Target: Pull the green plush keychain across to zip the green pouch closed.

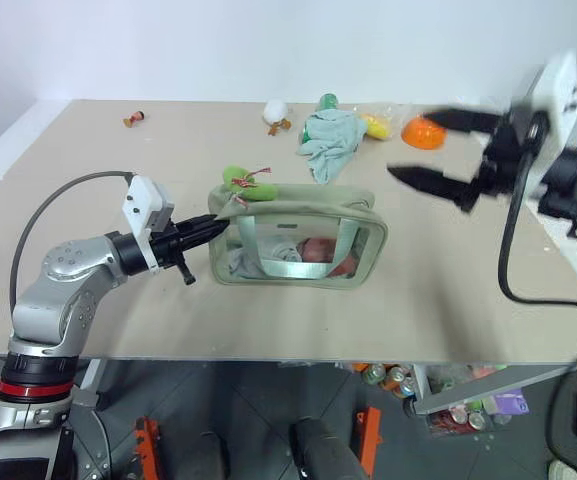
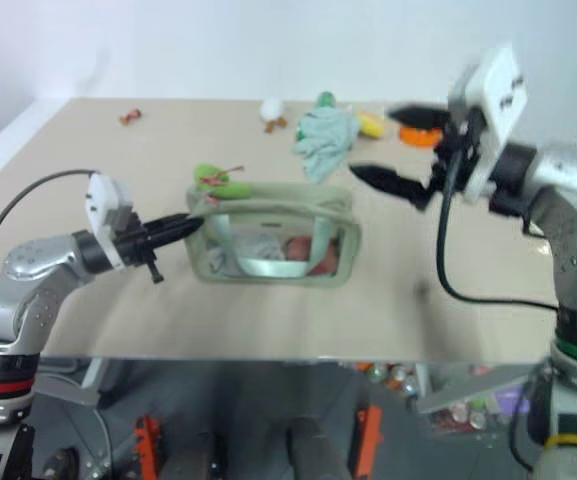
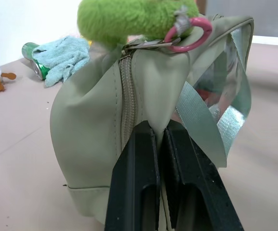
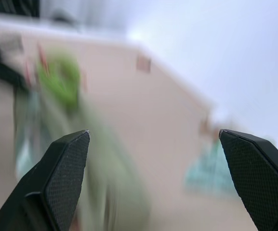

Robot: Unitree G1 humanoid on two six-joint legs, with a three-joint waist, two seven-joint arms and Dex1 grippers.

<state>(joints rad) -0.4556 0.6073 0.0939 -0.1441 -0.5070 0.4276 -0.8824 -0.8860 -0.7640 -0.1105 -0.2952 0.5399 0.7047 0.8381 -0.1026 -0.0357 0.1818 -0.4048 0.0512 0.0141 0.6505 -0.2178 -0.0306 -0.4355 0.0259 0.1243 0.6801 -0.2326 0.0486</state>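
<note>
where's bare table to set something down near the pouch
Free: the table between the green pouch and the near edge, and the far-left stretch beside the small brown toy. Crowded: the far edge behind the pouch, with mint cloth, white toy and orange object.

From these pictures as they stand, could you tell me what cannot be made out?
- The green pouch: its contents, blurred behind the clear panel in the eye views.
- Its zipper run along the top: hidden behind the green plush keychain in the left wrist view.
- Right wrist view: motion blur smears everything beyond the open right gripper.
</note>
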